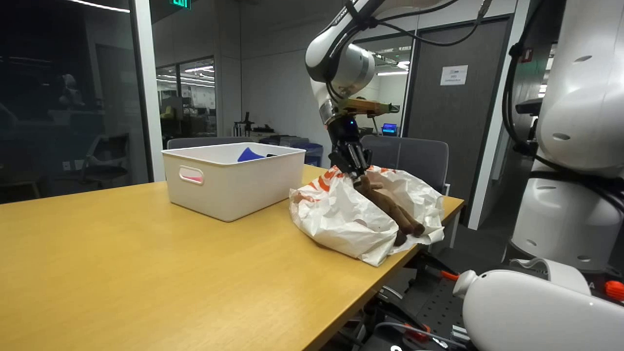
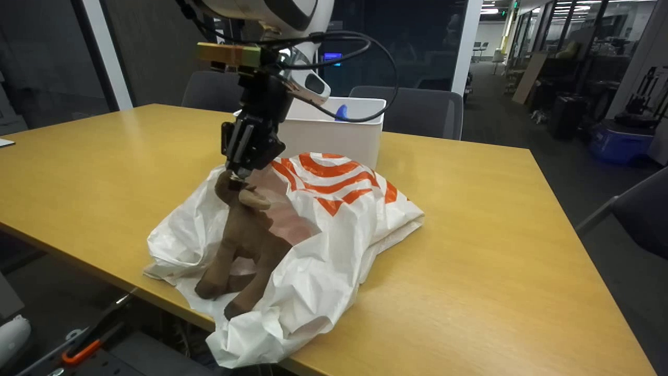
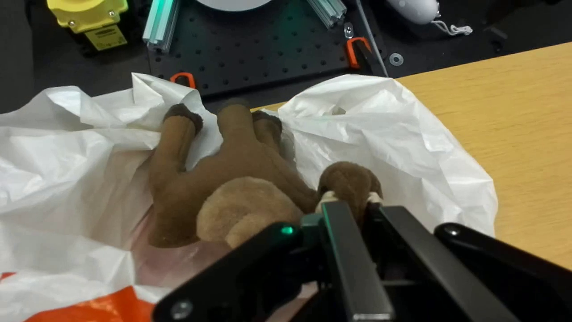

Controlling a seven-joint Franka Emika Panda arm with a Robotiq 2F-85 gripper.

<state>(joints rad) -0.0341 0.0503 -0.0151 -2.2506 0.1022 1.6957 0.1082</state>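
A brown plush animal with tan patches lies on a crumpled white plastic bag with orange-red markings. The plush shows in both exterior views and in the wrist view. The bag shows in both exterior views and in the wrist view. My gripper points down, its fingers closed around the plush's head; it also shows in both exterior views. The plush's hooves rest on the bag near the table edge. Part of the head is hidden between the fingers.
A white bin with a blue item inside stands beside the bag on the yellow wooden table. Grey chairs stand around the table. The robot base plate with orange-handled clamps adjoins the table edge.
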